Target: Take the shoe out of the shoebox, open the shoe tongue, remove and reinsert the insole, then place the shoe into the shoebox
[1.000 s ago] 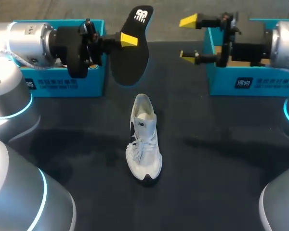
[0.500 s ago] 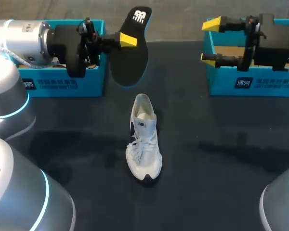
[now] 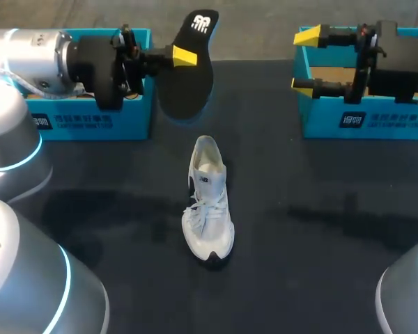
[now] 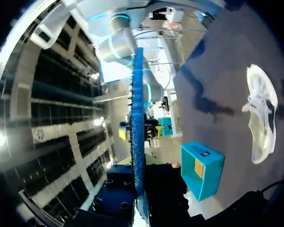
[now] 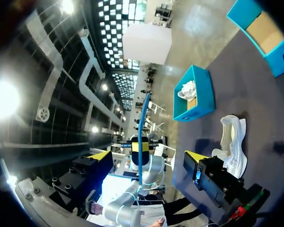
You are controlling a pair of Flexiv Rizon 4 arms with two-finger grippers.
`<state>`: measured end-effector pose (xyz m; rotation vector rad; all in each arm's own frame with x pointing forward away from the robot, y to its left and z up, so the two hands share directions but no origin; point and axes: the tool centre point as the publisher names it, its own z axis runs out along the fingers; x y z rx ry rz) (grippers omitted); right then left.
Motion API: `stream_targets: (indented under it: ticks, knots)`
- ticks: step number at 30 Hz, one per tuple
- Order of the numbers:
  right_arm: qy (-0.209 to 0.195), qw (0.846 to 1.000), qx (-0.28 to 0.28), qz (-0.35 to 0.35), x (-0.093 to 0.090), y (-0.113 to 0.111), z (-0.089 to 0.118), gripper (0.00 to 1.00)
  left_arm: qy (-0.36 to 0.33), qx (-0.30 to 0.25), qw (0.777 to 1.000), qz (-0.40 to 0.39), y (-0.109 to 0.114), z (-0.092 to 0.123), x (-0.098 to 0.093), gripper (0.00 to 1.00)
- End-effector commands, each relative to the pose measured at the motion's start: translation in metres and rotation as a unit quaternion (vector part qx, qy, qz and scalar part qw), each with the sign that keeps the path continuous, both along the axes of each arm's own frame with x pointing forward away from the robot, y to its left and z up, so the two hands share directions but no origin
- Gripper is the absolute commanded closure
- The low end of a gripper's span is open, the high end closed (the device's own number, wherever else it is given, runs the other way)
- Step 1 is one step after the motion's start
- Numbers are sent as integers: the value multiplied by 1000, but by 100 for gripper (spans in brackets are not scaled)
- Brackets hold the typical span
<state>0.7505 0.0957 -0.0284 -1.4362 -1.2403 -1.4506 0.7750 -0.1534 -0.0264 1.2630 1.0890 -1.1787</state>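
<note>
Insole (image 3: 189,90) out, clamped in left hand (image 3: 184,58); right hand (image 3: 306,61) spread, empty.
Insole judged light, thin, bendy; shoe (image 3: 207,202) soft, best taken at heel collar.

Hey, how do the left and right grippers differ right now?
The left gripper is shut on the black insole; the right gripper is open and empty. The left gripper is by the left box; the right gripper is at the right box. Both have yellow tips and are off the table.

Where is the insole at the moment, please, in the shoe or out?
Out: the left gripper holds the insole in the air, clear of the shoe.
</note>
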Motion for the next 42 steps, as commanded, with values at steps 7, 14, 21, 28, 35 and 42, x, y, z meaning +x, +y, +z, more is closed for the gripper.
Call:
stream_targets:
  ticks: [7, 14, 21, 28, 35, 42]
  knots:
    - [1, 1000, -1, -1, 1, 2, 0, 0, 249, 9, 969, -1, 9, 6, -6, 100]
    - [1, 1000, -1, -1, 1, 2, 0, 0, 432, 29, 900, -45, 9, 1, -2, 100]
    - [1, 1000, -1, -1, 1, 2, 0, 0, 646, 23, 754, -117, 10, 4, 2, 100]
    - [1, 1000, -1, -1, 1, 2, 0, 0, 686, 22, 715, -132, 10, 3, 3, 100]
    - [1, 1000, -1, -1, 1, 2, 0, 0, 686, 22, 715, -132, 10, 3, 3, 100]
    - [1, 1000, -1, -1, 1, 2, 0, 0, 686, 22, 715, -132, 10, 3, 3, 100]
